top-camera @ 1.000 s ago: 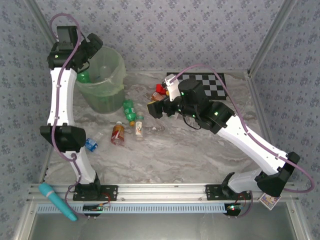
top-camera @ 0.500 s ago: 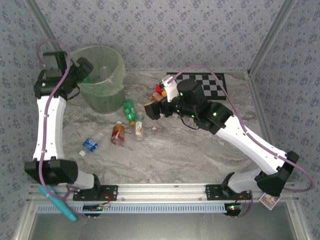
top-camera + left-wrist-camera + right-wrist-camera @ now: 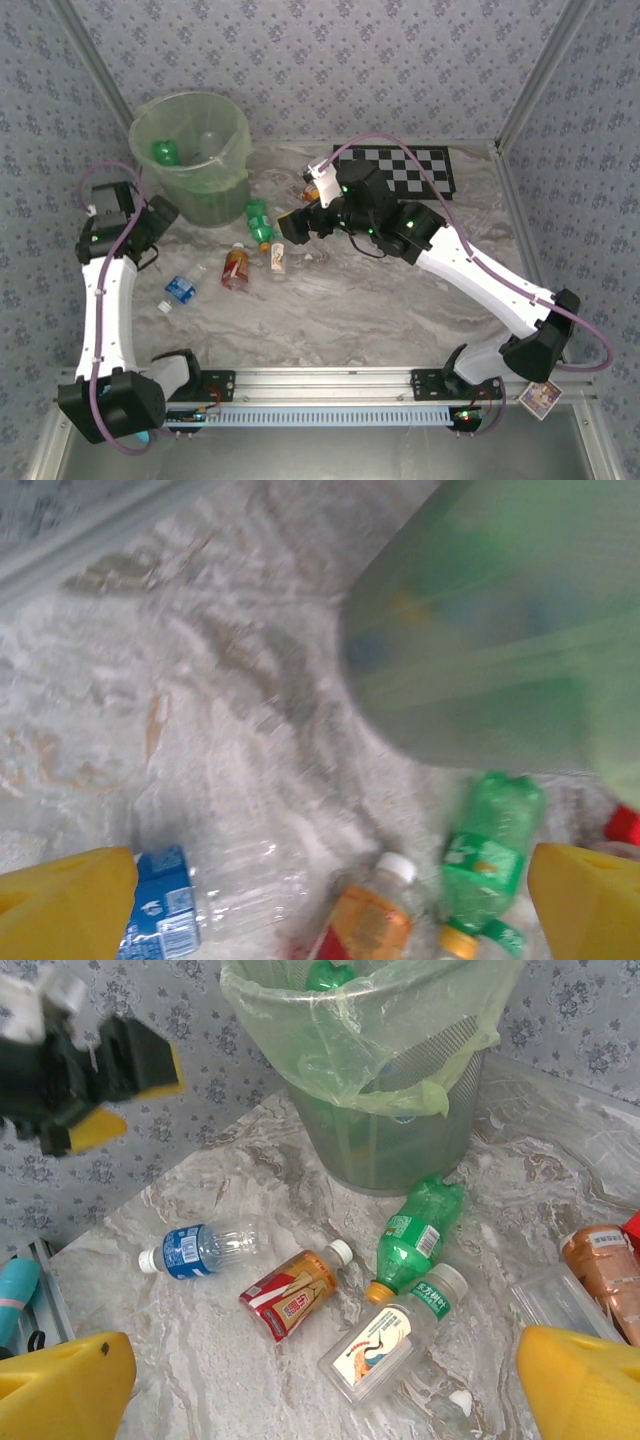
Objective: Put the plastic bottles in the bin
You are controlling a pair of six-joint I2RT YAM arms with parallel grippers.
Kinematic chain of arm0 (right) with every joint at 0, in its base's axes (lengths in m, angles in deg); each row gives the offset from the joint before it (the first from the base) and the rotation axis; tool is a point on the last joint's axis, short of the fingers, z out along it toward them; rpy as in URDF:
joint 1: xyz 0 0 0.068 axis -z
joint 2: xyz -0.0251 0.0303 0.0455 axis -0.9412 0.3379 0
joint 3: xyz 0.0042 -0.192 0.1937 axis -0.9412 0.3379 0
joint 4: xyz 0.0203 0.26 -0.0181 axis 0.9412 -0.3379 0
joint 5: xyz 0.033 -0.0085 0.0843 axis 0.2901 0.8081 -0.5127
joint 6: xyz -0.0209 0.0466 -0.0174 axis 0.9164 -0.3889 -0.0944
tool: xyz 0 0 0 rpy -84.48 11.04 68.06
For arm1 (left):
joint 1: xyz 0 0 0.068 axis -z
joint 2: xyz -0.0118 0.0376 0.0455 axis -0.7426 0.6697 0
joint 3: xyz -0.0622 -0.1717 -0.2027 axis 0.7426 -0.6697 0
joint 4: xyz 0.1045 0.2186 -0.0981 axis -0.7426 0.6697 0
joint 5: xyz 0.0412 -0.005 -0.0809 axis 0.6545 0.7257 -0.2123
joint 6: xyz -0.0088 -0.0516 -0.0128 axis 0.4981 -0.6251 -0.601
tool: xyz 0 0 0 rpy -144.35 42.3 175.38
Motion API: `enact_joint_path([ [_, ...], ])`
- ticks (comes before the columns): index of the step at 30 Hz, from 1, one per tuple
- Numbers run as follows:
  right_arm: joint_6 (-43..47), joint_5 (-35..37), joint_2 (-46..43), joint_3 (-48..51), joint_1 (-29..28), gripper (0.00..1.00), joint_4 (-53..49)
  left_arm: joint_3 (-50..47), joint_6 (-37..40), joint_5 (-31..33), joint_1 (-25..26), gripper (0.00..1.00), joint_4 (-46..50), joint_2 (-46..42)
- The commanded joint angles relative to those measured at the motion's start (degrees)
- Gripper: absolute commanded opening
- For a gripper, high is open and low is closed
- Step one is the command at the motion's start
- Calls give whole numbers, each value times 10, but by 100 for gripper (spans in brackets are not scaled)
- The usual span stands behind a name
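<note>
The pale-green bin stands at the back left with a green bottle inside. On the table before it lie a green bottle, an orange-red bottle, a clear white-labelled bottle and a blue-labelled bottle. My left gripper hangs open left of the bin, nothing between its yellow fingers. My right gripper is open above the green bottle and the clear bottle, holding nothing. An orange bottle lies to its right.
A black-and-white checkerboard lies flat at the back right. A clear plastic container rests beside the orange bottle. A teal object sits by the front rail. Patterned walls close the back and both sides.
The left arm swung away from over the bin, down and toward the near left. The right gripper shifted a little left toward the bottles. Both stayed open.
</note>
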Motion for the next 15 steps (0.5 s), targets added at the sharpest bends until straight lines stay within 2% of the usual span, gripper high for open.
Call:
enact_joint_path([
  [1, 2, -4, -1, -25, -5, 100, 4, -49, -8, -7, -25, 100, -39, 6],
  [7, 3, 13, -14, -17, -9, 100, -5, -102, -17, -65, -88, 100, -80, 65],
  [15, -1, 32, -34, 3, -12, 100, -4, -147, -1, -67, -99, 100, -96, 101],
])
